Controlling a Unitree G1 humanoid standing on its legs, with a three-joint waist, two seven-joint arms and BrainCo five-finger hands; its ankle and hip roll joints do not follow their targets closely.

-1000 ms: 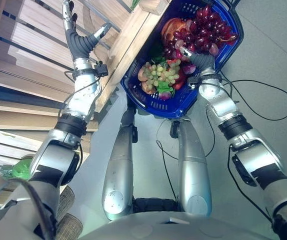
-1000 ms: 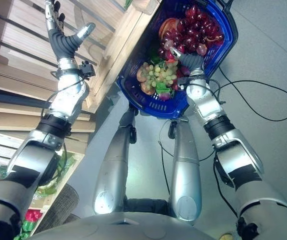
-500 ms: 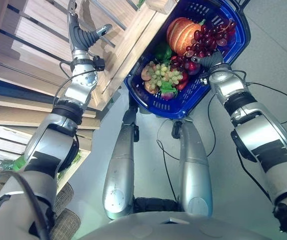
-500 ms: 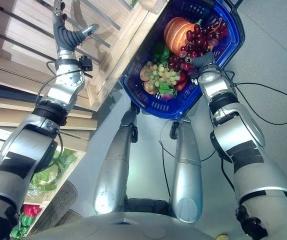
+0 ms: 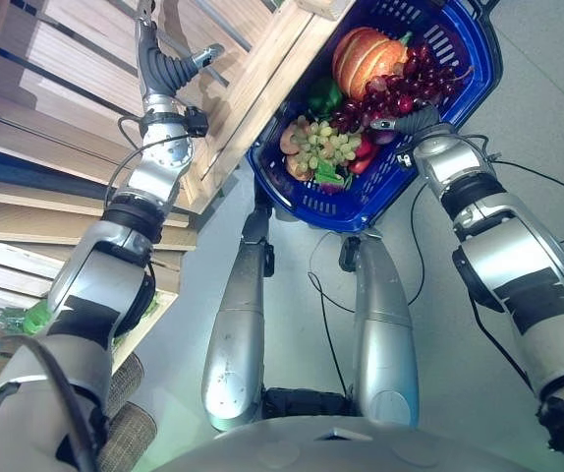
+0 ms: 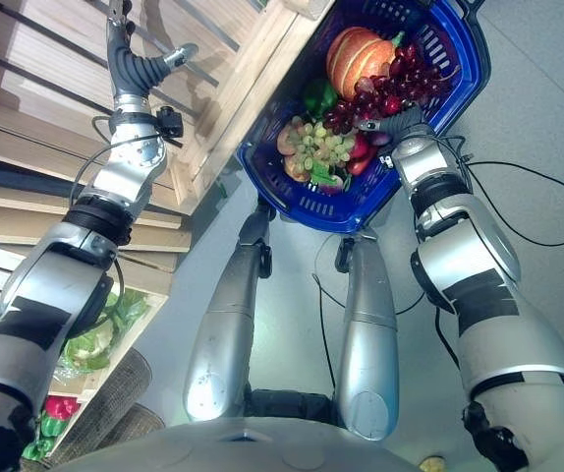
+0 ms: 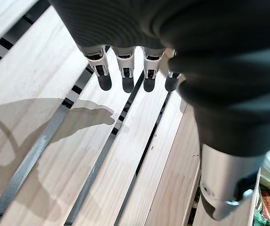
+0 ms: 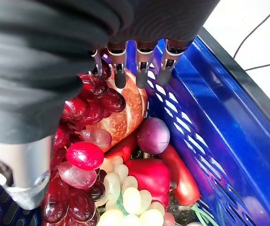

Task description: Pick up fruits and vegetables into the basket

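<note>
Right hand [image 8: 55, 61] above red grapes [image 8: 85, 106] inside basket [image 8: 205, 117] rim

The basket [image 8: 205, 117] is glossy blue plastic with slotted walls. The red grapes [image 8: 85, 155] look smooth and shiny, the pumpkin [image 5: 359, 57] matt orange. The shelf slats [image 7: 45, 117] are pale bare wood.

Your two head cameras look steeply down from nearly the same spot — both share the blue basket [image 5: 459, 118] and the wooden slatted shelf [image 6: 56, 108]. Your left wrist camera looks along the left hand [image 7: 125, 70] at the shelf slats from very close. Your right wrist camera peers along the right hand [image 8: 139, 66] straight into the basket — very near the red grapes [image 8: 85, 110].
</note>
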